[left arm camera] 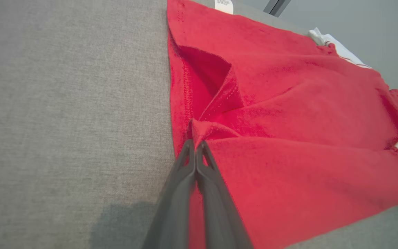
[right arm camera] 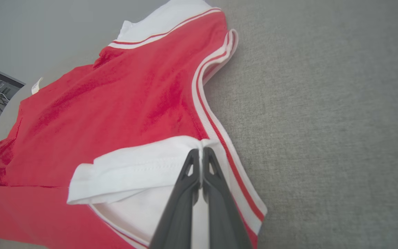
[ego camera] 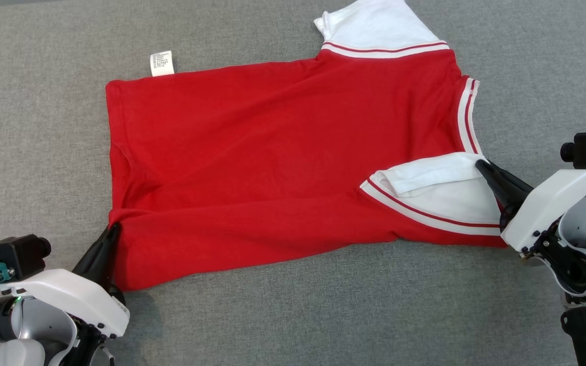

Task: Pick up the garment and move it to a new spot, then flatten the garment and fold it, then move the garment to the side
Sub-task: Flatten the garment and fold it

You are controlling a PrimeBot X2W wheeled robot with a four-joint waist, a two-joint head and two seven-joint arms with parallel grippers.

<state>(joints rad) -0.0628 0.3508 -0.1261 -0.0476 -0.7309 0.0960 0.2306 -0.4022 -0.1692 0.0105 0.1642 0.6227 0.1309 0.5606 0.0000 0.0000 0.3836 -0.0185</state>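
We have the red garment (ego camera: 272, 168) spread across the middle of the grey desk (ego camera: 44, 127), with its hem toward 9 o'clock and its collar toward 3 o'clock. Our left end effector (ego camera: 112, 231) is clenched on the hem corner at the garment's 8 o'clock. Our right end effector (ego camera: 481, 165) is clenched on the doubled-over white sleeve (ego camera: 440, 195) at 4 o'clock.

We judge this to be the end of this hold, with both grips due to open. Both grips are thin fingertip pinches, so too much tension between the 2 arms could pull the cloth free. If the arms move at different speeds, the garment would skew. We cannot tell whether the right pinch takes in the red body under the sleeve. If it does not, the sleeve may drag out alone and bunch. The gaping hem at 9 o'clock could also trap a wrinkle.
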